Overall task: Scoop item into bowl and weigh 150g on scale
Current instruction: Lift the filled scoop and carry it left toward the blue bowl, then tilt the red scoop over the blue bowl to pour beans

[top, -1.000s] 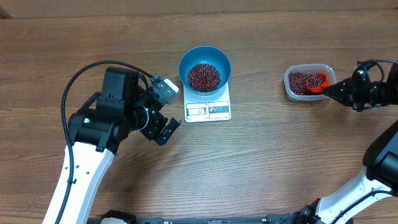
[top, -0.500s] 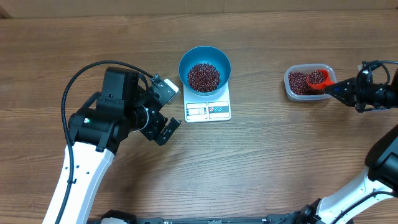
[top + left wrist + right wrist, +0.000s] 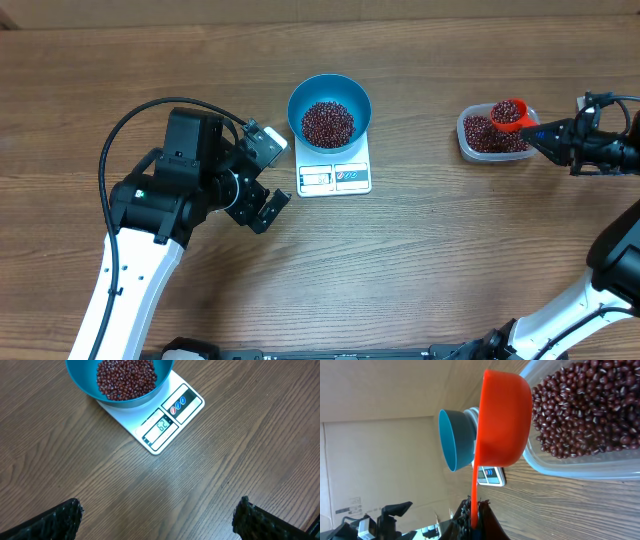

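Beans are the whole game here, split between two spots on a broad wooden tabletop (image 3: 420,250). On the left side, the left arm (image 3: 165,200) sits parked. Its left gripper (image 3: 268,178) has the jaws spread wide with nothing between them, and it looks down at the scale from just beside it. Over on the right edge, the right gripper (image 3: 548,136) has its jaws clamped tight on the handle of a red scoop (image 3: 509,113).

Centre stage is the white scale (image 3: 335,178), with the blue bowl (image 3: 300,100) sitting on it and a heap of beans (image 3: 328,122) already in the bottom. The left wrist view shows digits on the display (image 3: 161,426), but they're too small to read with confidence.

Out right, the clear tub (image 3: 468,148) holds the rest of the stock (image 3: 485,135). The scoop's cup is at the tub's far corner, apparently raised clear of the rim. From overhead there seems to be something dark inside it.

Now the relation that matters: the bowl lies well off to the left of the right jaws. The scoop's long axis runs roughly along that same line, cup end leading. Between tub and bowl there's only bare wood, so nothing blocks the carry. The left arm is nearer the bowl, but it's on the far side, out of the lane. My read is that the tricky part will be keeping that cup level on the way across.
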